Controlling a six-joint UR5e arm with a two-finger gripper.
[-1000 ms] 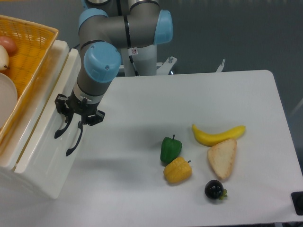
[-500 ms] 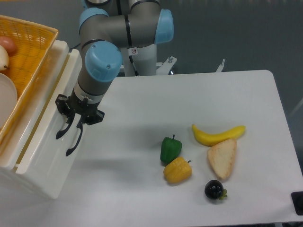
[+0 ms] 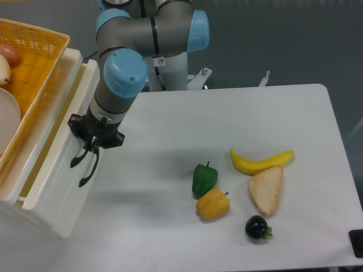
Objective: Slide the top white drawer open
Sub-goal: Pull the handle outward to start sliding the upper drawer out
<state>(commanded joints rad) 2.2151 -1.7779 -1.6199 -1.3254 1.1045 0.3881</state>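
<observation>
Glossy white plastic top drawer [image 3: 42,161] front faces right, long axis running near-to-far; two-finger gripper [image 3: 89,148] closing its curved black fingers on it.

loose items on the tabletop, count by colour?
Yellow: 2, banana and yellow pepper
Green: 1, green pepper
Tan: 1, bread slice
Black: 1, small dark fruit
Total: 5

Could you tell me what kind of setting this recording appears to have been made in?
Most likely a robotics lab bench set up for manipulation trials: a UR5e arm's gripper at a small white cabinet's top white drawer, toy food such as a banana and green pepper, all on a plain white table.
</observation>
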